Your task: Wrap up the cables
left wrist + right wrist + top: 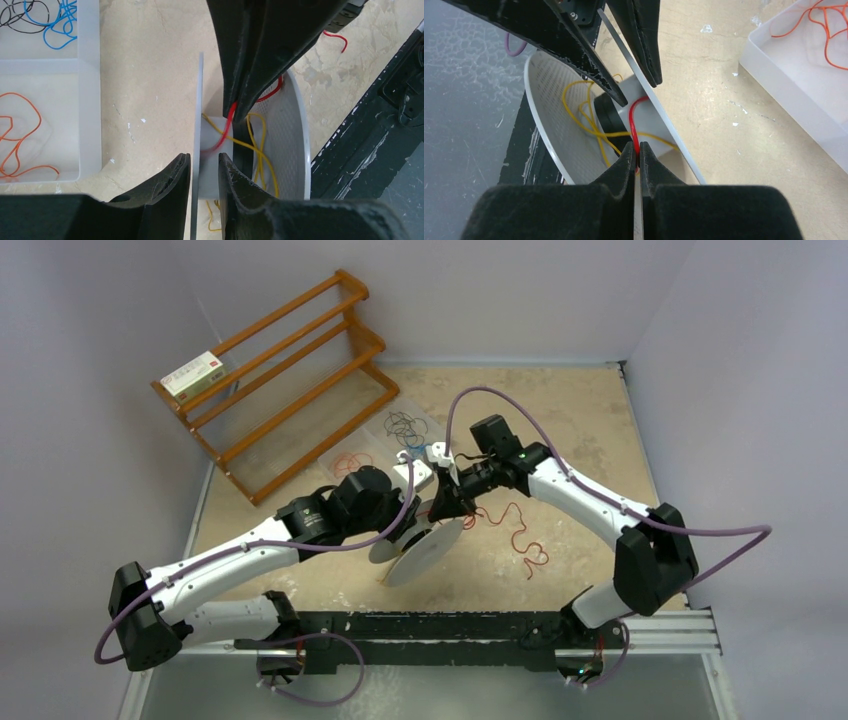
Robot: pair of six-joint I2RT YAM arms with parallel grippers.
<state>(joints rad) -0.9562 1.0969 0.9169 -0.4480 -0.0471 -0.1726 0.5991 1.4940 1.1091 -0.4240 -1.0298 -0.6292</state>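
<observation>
left tool (204, 169) part open around spool's rim | right arm extended, tool (636, 156) pinching red cable (633, 122)

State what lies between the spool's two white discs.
Loose yellow cable loops and the red cable, pinched in the right gripper; both wrist views show it.

soft, even light is falling from above in the top view, and the arms are casting only faint, diffuse shadows on the pale table (570, 410). in the left wrist view the left gripper (204, 162) is looming dark and slightly soft, and the red cable (229, 122) is smearing into blur close to it. in the right wrist view the right gripper (636, 152) is filling the foreground as a near-black mass, while the white spool (549, 135) is looking evenly lit.
</observation>
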